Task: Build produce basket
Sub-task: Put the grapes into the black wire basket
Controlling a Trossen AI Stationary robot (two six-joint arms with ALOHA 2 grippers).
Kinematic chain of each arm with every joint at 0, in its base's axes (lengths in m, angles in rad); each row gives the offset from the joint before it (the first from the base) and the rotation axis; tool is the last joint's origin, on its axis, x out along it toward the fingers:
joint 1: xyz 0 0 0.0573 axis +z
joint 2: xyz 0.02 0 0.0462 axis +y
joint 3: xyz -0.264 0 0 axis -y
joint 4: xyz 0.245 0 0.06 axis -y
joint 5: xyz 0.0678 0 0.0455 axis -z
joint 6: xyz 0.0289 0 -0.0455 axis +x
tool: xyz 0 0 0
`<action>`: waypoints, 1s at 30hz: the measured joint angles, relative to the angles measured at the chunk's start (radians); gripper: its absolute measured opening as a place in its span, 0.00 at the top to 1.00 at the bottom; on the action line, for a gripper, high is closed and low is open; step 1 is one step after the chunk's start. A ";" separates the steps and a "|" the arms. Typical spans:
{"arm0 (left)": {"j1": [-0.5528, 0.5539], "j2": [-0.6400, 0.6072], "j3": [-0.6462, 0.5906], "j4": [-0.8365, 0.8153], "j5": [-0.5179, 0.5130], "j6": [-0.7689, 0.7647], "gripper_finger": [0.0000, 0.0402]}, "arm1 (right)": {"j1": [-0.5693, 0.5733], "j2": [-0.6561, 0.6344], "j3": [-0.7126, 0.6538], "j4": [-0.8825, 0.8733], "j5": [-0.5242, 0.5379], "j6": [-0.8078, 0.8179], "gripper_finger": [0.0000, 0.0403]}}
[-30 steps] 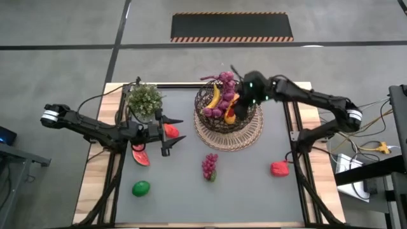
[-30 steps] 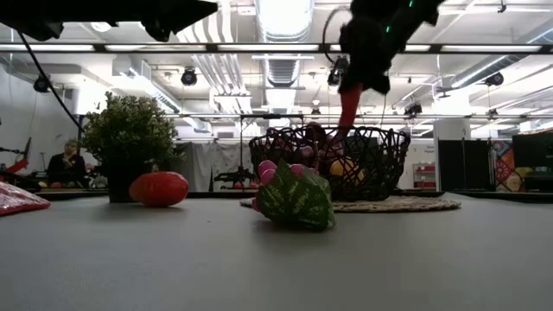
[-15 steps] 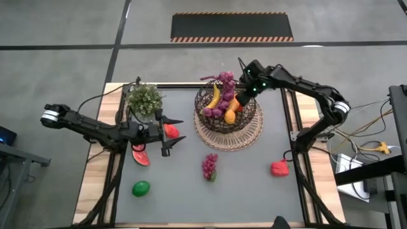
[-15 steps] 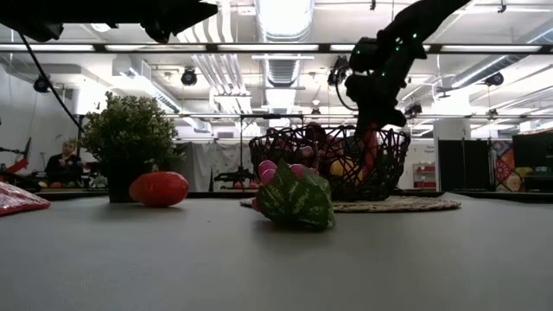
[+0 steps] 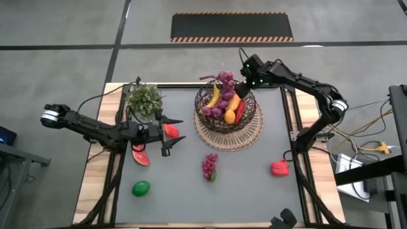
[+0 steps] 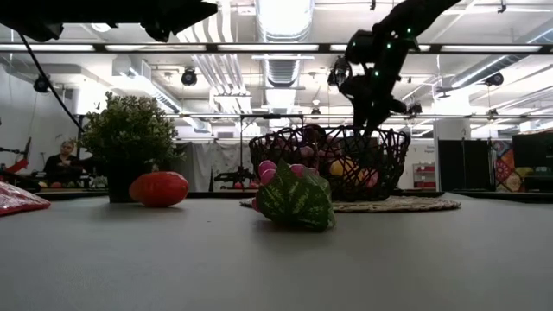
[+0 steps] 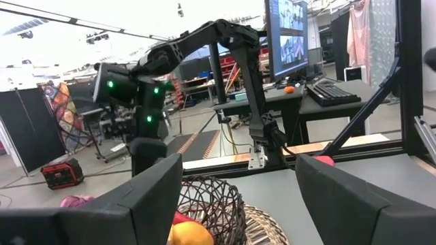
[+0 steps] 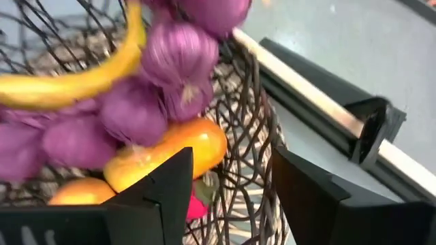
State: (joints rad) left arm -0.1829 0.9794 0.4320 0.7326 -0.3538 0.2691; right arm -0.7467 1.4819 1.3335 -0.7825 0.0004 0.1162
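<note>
Produce lies scattered on our grey surface (image 5: 248, 184). From the left: our left tool (image 5: 170, 135) hovers wide open and empty near the red watermelon slice (image 5: 140, 155), above the green lime (image 5: 141, 188). The dark brown wire-mesh basket (image 5: 224, 108) sits on its tan woven mat (image 5: 229, 137), holding the yellow banana (image 5: 216, 97). Our right tool (image 5: 244, 88) hangs over its far rim, parted, gripping nothing.

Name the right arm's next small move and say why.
Probably dip down over the basket's near side: the right gripper is open and empty at the rim, with a red pepper already lying inside.
</note>
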 joint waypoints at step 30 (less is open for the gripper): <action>0.000 0.015 -0.004 -0.018 0.000 0.001 0.33 | 0.749 -0.130 -0.112 0.211 -0.115 -0.055 0.56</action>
State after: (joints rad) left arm -0.1829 0.9943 0.4285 0.7148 -0.3537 0.2699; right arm 0.0025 1.3517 1.2213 -0.5716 -0.1147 0.0617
